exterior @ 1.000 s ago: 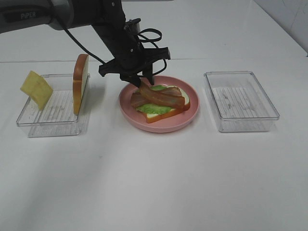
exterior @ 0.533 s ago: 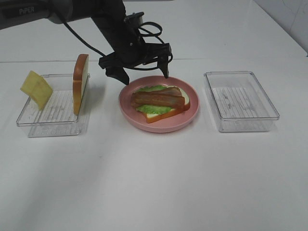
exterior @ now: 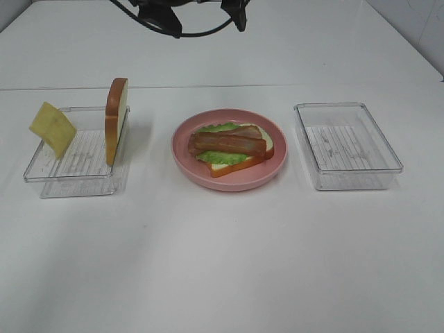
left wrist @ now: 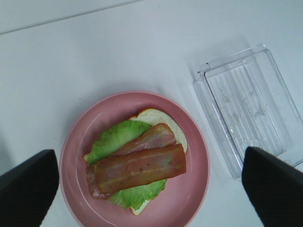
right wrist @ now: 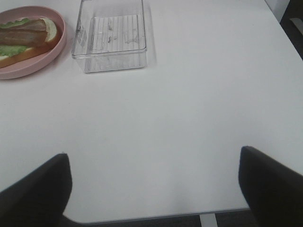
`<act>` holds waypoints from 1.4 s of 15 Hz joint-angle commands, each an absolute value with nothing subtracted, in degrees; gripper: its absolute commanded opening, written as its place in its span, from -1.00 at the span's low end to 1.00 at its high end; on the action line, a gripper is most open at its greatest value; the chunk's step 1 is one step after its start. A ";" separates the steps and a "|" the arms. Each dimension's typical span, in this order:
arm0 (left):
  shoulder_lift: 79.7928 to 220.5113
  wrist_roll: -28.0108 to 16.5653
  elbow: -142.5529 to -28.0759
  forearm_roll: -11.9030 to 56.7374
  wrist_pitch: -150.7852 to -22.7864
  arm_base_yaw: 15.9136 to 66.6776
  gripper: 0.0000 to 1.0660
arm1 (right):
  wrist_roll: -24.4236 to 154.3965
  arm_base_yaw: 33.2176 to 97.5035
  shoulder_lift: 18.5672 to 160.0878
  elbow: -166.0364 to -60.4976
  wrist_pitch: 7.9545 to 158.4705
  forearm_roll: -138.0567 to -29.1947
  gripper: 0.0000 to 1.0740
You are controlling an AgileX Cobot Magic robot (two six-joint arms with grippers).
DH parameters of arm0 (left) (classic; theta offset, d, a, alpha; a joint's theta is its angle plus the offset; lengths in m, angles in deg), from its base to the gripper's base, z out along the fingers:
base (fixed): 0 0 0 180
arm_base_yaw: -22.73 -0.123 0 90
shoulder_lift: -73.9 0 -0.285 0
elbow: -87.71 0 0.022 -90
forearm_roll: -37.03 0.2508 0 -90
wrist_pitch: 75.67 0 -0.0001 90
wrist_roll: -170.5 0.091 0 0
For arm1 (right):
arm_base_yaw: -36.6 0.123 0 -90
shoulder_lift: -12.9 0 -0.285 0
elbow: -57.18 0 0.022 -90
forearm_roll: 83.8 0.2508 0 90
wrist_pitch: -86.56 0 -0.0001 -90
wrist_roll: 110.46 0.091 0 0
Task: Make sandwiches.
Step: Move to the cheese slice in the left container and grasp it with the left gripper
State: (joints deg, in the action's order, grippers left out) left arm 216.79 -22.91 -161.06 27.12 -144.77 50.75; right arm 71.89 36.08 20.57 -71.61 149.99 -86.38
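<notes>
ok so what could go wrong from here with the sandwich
The cheese square leans on the rim of the left tray, partly outside; a nudge may tip it out. The upright bread slice stands on its edge and could topple when gripped. The bacon strips lie overlapped and uneven, so layers added on top may slide.

Pink plate (exterior: 236, 183) lies between one clear tray (exterior: 78, 186) and a second tray (exterior: 350, 149).

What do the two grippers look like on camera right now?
The left gripper has two blunt black fingers with rounded tips, and a thin black cable loops by it in the high view. The right gripper shows matching dark fingers. No markings are visible.
</notes>
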 commanded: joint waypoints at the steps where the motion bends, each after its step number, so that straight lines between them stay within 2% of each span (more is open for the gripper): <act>1: 213.64 -22.45 -161.00 29.06 -151.24 51.04 0.87 | 71.49 35.74 18.62 -71.38 149.48 -86.09 0.70; 6: 203.95 -22.17 -154.30 34.68 -151.24 49.37 0.86 | 71.49 35.74 18.62 -71.38 149.48 -86.09 0.70; 9: 197.02 -21.65 -143.70 32.10 -151.24 44.85 0.83 | 71.49 35.74 18.62 -71.38 149.48 -86.09 0.70; 13: 187.80 -19.87 -127.60 32.96 -151.19 38.26 0.83 | 71.49 35.74 18.62 -71.38 149.48 -86.09 0.70; 15: 184.01 -17.87 -119.18 32.79 -150.84 32.36 0.83 | 71.49 35.74 18.62 -71.38 149.48 -86.09 0.70; 16: 183.50 -17.41 -117.74 32.44 -150.33 31.04 0.83 | 71.49 35.74 18.62 -71.38 149.48 -86.09 0.70; 17: 182.64 -16.61 -115.62 31.13 -149.01 28.69 0.83 | 71.49 35.74 18.62 -71.38 149.48 -86.09 0.70; 19: 182.41 -12.60 -111.27 24.37 -145.57 22.39 0.83 | 71.49 35.74 18.62 -71.38 149.48 -86.09 0.70; 21: 182.47 -9.50 -108.00 20.41 -142.02 19.01 0.83 | 71.49 35.74 18.62 -71.38 149.48 -86.09 0.70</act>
